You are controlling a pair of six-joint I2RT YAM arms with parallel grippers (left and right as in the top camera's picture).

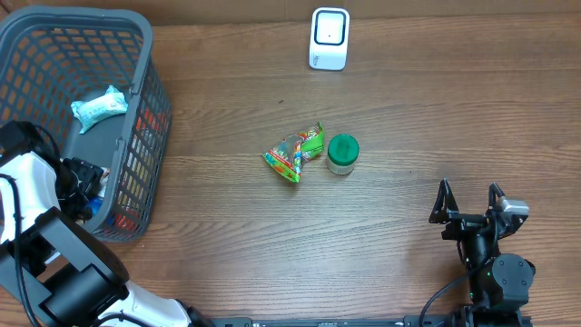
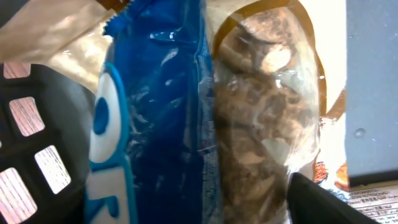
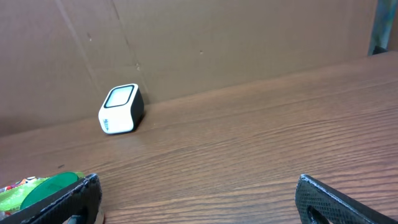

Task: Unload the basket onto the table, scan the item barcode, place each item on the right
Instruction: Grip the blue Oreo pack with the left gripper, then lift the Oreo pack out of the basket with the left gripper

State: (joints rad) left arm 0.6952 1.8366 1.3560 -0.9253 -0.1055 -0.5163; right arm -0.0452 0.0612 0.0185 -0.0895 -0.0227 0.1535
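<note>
Left wrist view — step: pick item from basket [image 1: 152, 100] | blue packet [image 2: 155, 112] close ahead, inside basket | left fingers [image 2: 329, 202]: grip cannot be told | right fingers [image 1: 443, 204]: spread, empty | next — clamp, let go.

The left arm [image 1: 27, 182] has a smooth white shell on one part and boxy black segments on the rest. Thin black wires [image 1: 11, 204] loop alongside it. The right arm [image 1: 499, 282] is black all over, with rounded joint housings and a tiny green light [image 1: 491, 272] on its body. A black cable [image 1: 443, 295] curves away near its base, and a small silver-grey block [image 1: 513, 208] sits at the wrist. The right gripper [image 1: 469, 189] has two black, flat, tapered fingers [image 3: 336, 200] with a fine cross-hatched texture.
</note>
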